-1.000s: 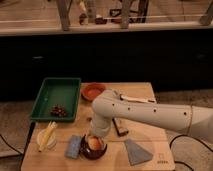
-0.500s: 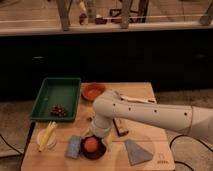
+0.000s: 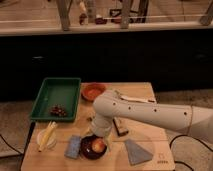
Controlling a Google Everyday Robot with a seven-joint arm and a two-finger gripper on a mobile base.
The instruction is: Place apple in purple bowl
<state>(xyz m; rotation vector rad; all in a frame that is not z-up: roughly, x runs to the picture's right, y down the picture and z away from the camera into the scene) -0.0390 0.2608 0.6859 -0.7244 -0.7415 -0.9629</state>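
The apple, orange-red with a yellow patch, lies inside the dark purple bowl near the table's front edge. My gripper hangs from the white arm just above the bowl's far rim, close over the apple. The arm reaches in from the right and hides the table behind the bowl.
A green tray with a dark grape cluster stands at the left. An orange-red bowl is behind the arm. Yellow banana pieces, a blue sponge, a grey cloth and a brown bar lie around.
The apple went down from the gripper into the purple bowl and now rests there. The gripper has stayed just above it.
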